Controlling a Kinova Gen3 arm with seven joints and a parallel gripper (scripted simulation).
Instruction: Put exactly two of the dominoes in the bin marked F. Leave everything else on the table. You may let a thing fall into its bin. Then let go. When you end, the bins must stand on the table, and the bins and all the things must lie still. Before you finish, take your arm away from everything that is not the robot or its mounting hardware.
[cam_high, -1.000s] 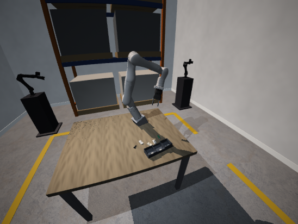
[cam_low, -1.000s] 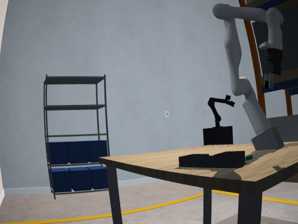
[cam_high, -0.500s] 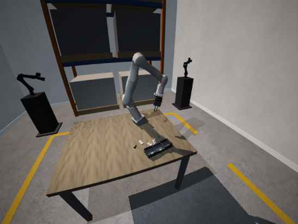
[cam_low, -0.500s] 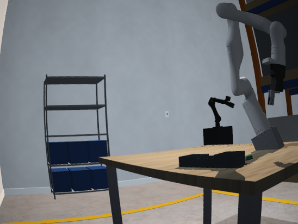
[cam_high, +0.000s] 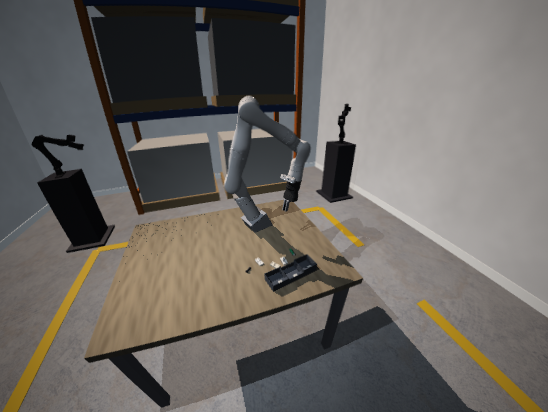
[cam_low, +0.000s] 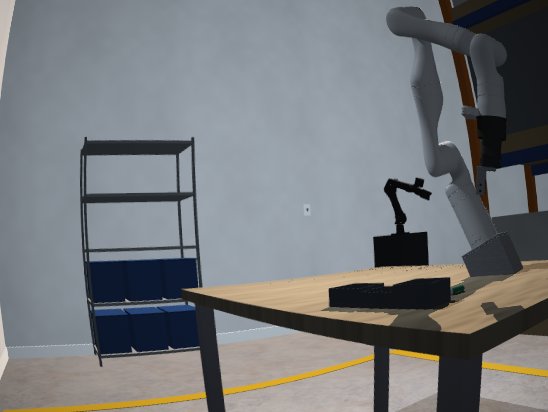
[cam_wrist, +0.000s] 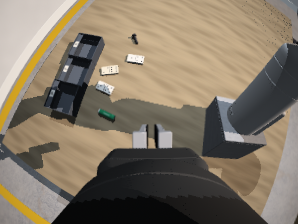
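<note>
Three white dominoes lie apart on the table beside the bins: one domino farthest from them, a second domino in the middle, and a third domino nearest the green cylinder. A row of three dark bins stands on the table; it also shows in the wrist view. White labels show on the bins, but their letters are too small to read. My gripper is partly open and empty, high above the table, away from the dominoes.
A green cylinder lies near the bins and the third domino. A small black object lies beyond the dominoes. The arm's base block stands at the table's rear.
</note>
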